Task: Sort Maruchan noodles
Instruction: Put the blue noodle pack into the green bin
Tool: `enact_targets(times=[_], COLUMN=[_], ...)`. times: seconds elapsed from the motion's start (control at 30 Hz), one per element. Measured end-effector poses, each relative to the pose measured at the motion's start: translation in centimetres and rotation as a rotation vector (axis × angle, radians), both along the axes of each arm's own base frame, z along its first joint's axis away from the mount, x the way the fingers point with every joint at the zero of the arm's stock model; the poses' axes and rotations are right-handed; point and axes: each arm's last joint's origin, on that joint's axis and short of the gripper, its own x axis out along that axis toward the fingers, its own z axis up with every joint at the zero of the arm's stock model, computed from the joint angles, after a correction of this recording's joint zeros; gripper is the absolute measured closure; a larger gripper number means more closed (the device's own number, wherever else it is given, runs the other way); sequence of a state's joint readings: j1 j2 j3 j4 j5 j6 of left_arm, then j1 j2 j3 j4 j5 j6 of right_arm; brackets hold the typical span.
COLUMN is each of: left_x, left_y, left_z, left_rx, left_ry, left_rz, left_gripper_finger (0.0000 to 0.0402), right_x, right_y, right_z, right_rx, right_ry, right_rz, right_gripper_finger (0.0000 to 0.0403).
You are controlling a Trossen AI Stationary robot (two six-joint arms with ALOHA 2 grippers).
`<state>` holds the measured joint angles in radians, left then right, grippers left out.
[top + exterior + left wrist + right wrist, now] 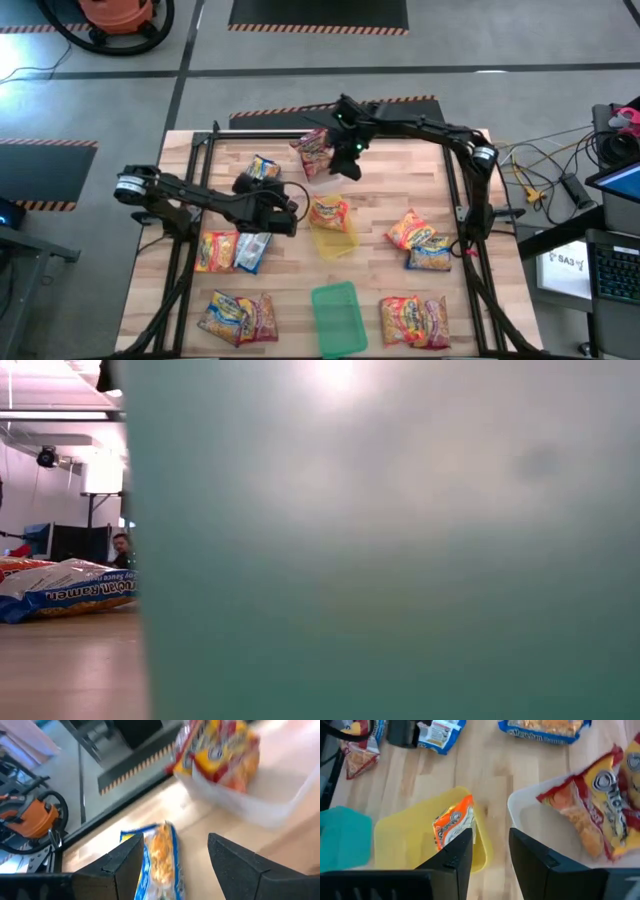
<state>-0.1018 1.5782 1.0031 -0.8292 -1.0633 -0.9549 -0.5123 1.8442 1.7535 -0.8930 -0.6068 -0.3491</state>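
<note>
The blue crinkly plastic noodle packet (263, 167) in the upper centre-left of the high view lies flat on the wooden counter (380, 190), light, soft and slippery, best pinched across its narrow width by the left gripper (172, 865), fingers apart; the right gripper (490, 855), fingers apart and empty, hangs over the clear tray (545, 827) holding a red packet (590, 800).

Even, bright overhead light falls on the wooden table (400, 190), casting only soft shadows. In the low view a green tray (400, 560) sits against the lens, wholly out of focus, with pale glare at its top. The left wrist view is motion-blurred, smearing a red packet (220, 750).
</note>
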Motion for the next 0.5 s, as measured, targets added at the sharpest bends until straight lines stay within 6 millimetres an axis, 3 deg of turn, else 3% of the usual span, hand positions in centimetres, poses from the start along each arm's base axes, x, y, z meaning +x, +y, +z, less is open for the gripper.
enact_targets(times=[0.17,0.27,0.5], left_x=[-0.1,-0.1,-0.2], left_y=[2.4,3.5,1.8], left_z=[-0.3,-0.6,-0.9], left_rx=[-0.135,-0.236,-0.583], left_ry=[0.111,0.175,0.271], left_rz=[0.000,-0.023,-0.260], left_gripper_finger=[0.0197,0.0203,0.0223], right_x=[-1.9,-3.4,-7.1], right_y=[1.2,2.4,6.8], right_z=[2.2,2.2,0.6], right_rx=[0.050,0.099,0.199], right_ry=[0.002,0.035,0.116], right_rz=[-0.084,-0.122,-0.163], right_gripper_finger=[0.0289,0.0287,0.0288])
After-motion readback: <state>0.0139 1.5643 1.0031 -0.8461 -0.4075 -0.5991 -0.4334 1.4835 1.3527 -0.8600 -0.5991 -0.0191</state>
